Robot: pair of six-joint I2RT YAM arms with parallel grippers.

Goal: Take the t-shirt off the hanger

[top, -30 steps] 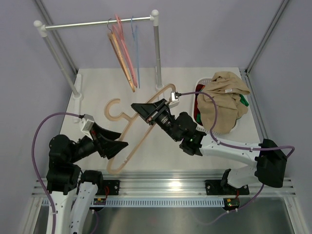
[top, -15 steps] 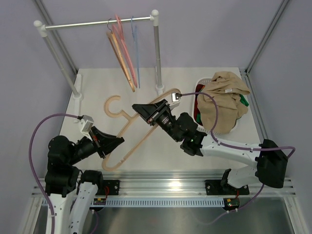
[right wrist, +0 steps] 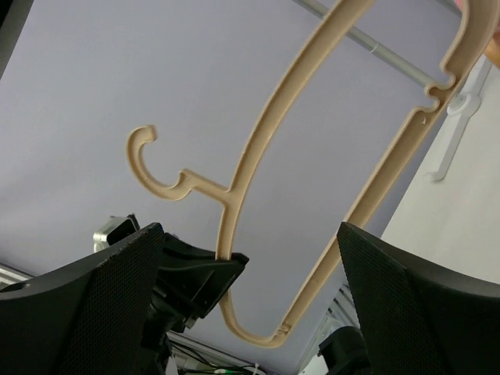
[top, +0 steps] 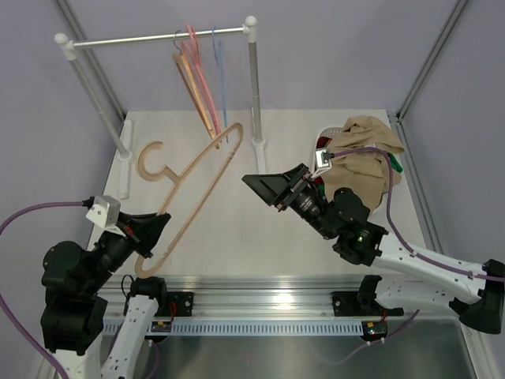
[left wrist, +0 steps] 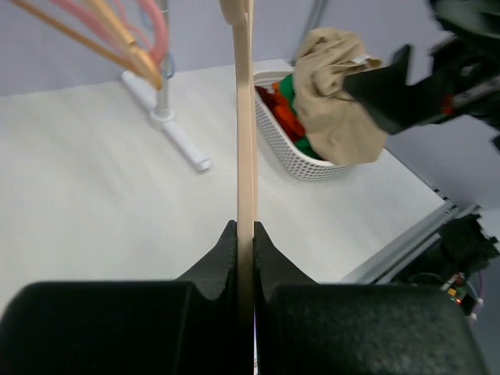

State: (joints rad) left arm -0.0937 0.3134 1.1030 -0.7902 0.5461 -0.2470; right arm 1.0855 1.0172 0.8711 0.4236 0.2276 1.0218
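Pale lavender walls are closing in the far side of the cell, with slim metal posts running up its corners, and we are looking down on a matte white table (top: pixel 237 237) with an aluminium rail (top: pixel 268 304) along its near edge. At the back a clothes rack (top: pixel 158 37) is standing on white feet, its silver bar carrying an orange-tan wooden hanger (top: pixel 197 95), a pink hanger (top: pixel 196 51) and a thin blue one (top: pixel 220 79).

On the table's far right a white mesh basket (left wrist: pixel 328 168) is sitting, and the t-shirt (top: pixel 359 154) is lying bunched on top of it, over a red cloth (left wrist: pixel 277 109) and a green cloth (top: pixel 394 164), well apart from the hanger.

We are seeing the left gripper (left wrist: pixel 244 238) clamping the bare hanger (left wrist: pixel 245 117) by one of its arms, partway out from the neck, jaws shut tight against the pale plastic. The hanger is standing up out of the jaws, clear of the table, with its hook toward the far left.

Near the middle of the table the right gripper (top: pixel 264 188) is hanging above the surface with its fingers spread wide, holding nothing. Its camera is facing the hanger – part of the outline is showing between the two fingers against the wall
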